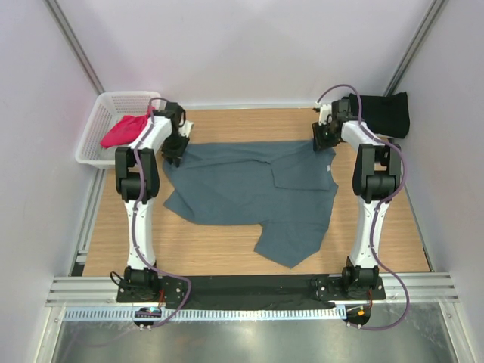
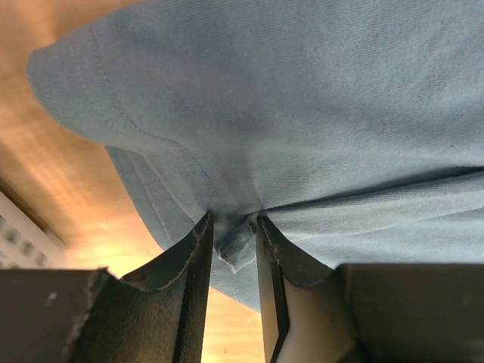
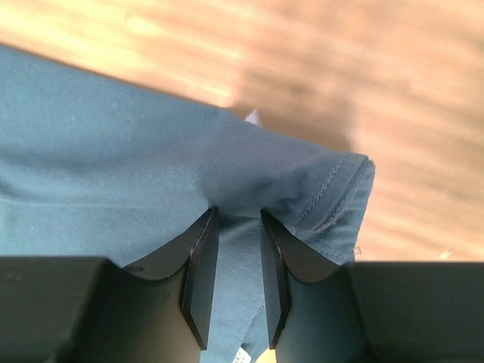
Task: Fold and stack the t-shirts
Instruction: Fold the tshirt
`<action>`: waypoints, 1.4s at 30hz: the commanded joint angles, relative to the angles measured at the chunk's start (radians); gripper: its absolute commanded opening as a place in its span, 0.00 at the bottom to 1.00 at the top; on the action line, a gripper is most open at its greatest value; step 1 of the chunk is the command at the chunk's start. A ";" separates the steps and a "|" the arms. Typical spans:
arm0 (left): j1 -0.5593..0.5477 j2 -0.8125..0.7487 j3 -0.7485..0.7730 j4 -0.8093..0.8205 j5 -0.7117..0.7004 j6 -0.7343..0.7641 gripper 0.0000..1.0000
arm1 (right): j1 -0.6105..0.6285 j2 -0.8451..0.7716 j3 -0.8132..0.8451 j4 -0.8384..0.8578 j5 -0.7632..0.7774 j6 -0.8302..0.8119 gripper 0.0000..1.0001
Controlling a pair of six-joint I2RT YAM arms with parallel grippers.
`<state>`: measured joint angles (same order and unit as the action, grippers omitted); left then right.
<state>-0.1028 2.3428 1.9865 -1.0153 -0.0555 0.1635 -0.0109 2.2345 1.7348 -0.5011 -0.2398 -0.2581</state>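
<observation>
Slate blue-grey cloth t-shirt (image 1: 242,185) spread on wooden table (image 1: 204,246)
Left gripper (image 2: 233,231) and right gripper (image 3: 237,219) each part open at a far corner

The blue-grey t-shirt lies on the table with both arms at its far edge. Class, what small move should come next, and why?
Probably grip and lift both far corners a little, together. The left fingers and right fingers stand part open on the blue-grey t-shirt, which lies rumpled, its near part skewed; a level lift should let the cloth straighten before folding.
</observation>
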 commanded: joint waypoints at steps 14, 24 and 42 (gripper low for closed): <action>-0.014 0.015 0.305 0.058 0.046 0.015 0.34 | -0.011 0.060 0.192 0.029 0.045 0.000 0.36; -0.055 0.019 0.372 0.017 0.350 -0.045 0.38 | 0.011 -0.075 0.106 -0.016 -0.009 0.011 0.36; -0.090 0.141 0.331 0.003 0.414 -0.084 0.37 | 0.109 -0.164 0.037 -0.043 -0.039 0.014 0.37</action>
<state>-0.1959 2.5126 2.3249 -1.0000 0.3252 0.0860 0.1062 2.1376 1.7824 -0.5529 -0.2699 -0.2546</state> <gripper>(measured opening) 0.371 0.367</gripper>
